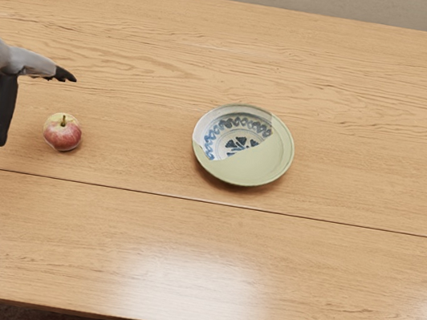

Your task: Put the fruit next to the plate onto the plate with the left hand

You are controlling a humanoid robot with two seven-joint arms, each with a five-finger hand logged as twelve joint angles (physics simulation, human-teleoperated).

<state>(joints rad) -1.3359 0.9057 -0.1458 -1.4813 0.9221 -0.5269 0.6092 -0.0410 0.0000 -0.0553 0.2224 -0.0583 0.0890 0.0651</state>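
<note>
Plainly, nothing is done yet: your left hand [16, 70] hangs with fingers spread, holding nothing. The apple [63, 132] sits on the table [197, 263] just beside its downward digit, untouched. The plate [243, 144] lies well beyond the apple from the hand, with only bare wood between.
</note>
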